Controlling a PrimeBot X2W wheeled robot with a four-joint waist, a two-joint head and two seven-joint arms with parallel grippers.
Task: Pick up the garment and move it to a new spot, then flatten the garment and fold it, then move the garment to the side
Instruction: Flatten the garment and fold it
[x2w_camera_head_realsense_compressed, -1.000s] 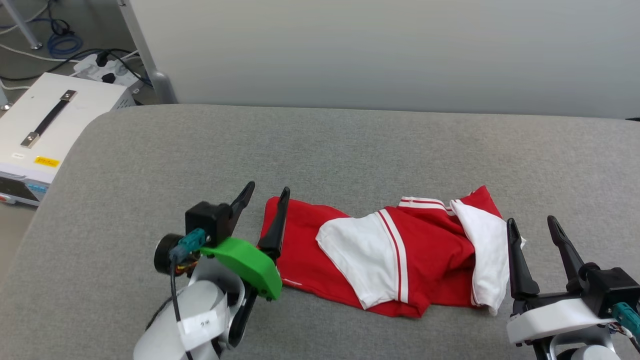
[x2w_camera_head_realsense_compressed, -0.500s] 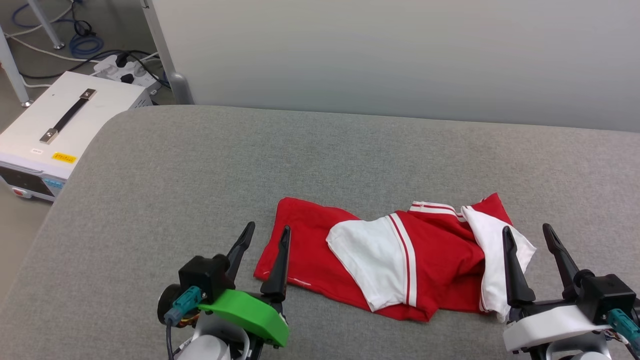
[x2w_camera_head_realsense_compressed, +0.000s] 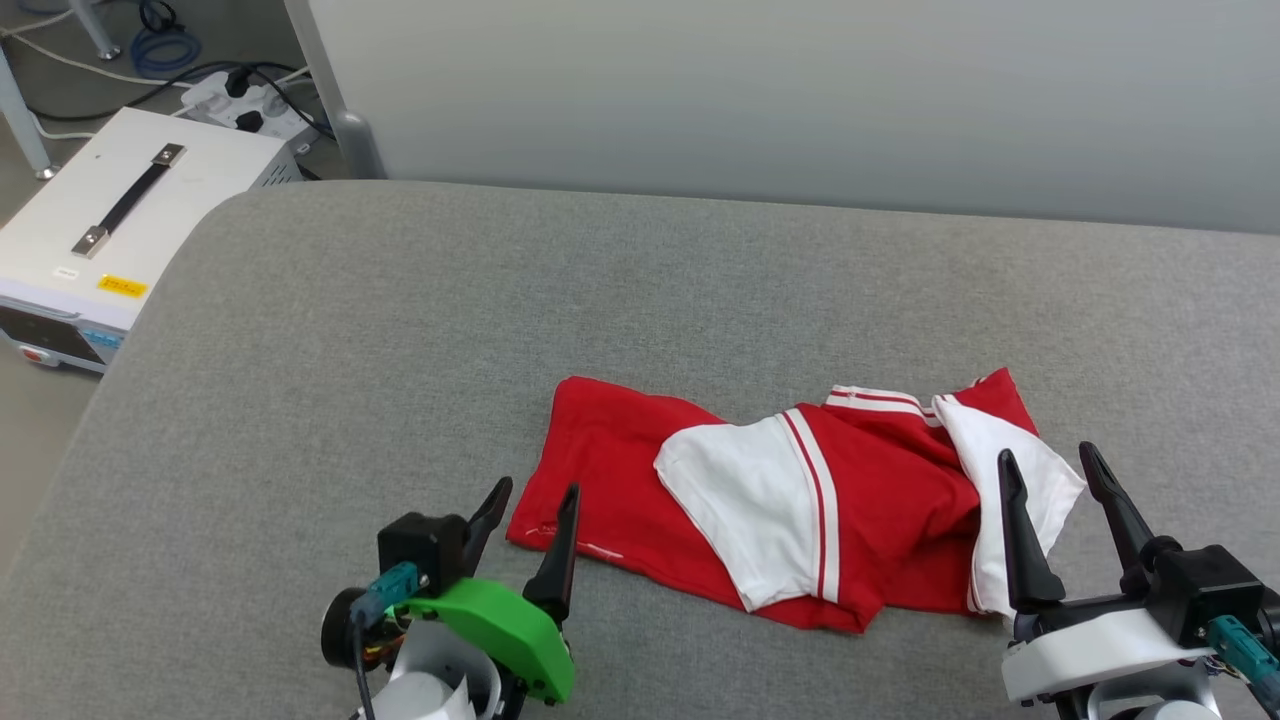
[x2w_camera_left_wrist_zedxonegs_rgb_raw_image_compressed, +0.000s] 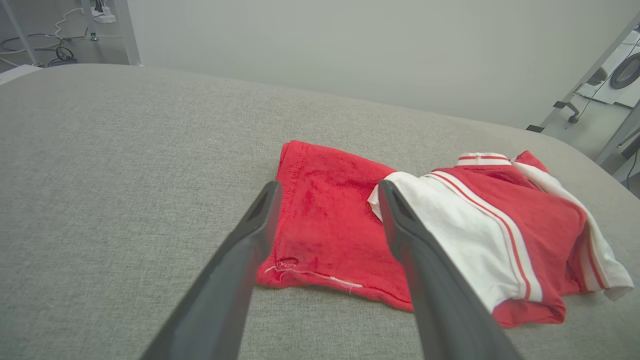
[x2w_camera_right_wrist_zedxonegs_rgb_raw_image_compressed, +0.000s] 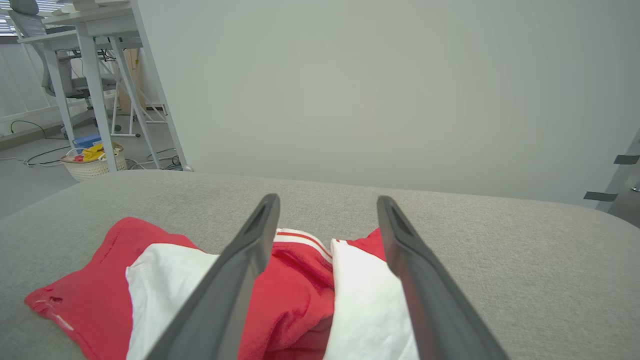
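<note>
The garment (x2w_camera_head_realsense_compressed: 880, 500) lies folded into a loose rectangle on the grey padded table (x2w_camera_head_realsense_compressed: 500, 300), red with white sleeves turned over on top and striped trim showing. My left gripper (x2w_camera_head_realsense_compressed: 535, 485) stands open at the garment's near left corner, holding nothing. At the garment's right end my right gripper (x2w_camera_head_realsense_compressed: 1045, 460) is open, its fingers over the white sleeve. In the left wrist view the garment (x2w_camera_left_wrist_zedxonegs_rgb_raw_image_compressed: 330, 225) lies just beyond the open fingers (x2w_camera_left_wrist_zedxonegs_rgb_raw_image_compressed: 255, 220). Through the right wrist view the garment (x2w_camera_right_wrist_zedxonegs_rgb_raw_image_compressed: 300, 295) spreads under the spread fingers (x2w_camera_right_wrist_zedxonegs_rgb_raw_image_compressed: 400, 240).
A white equipment box (x2w_camera_head_realsense_compressed: 110, 220) with a black handle sits off the table's left edge, with cables and a power strip (x2w_camera_head_realsense_compressed: 240, 100) on the floor behind it. A pale wall panel (x2w_camera_head_realsense_compressed: 800, 100) runs along the table's far edge. A basket (x2w_camera_right_wrist_zedxonegs_rgb_raw_image_compressed: 95, 162) stands on the floor.
The camera view has shifted. My left gripper has drawn back from beside the garment's far left corner toward its near left corner. The garment lies as before and both grippers stay open.
</note>
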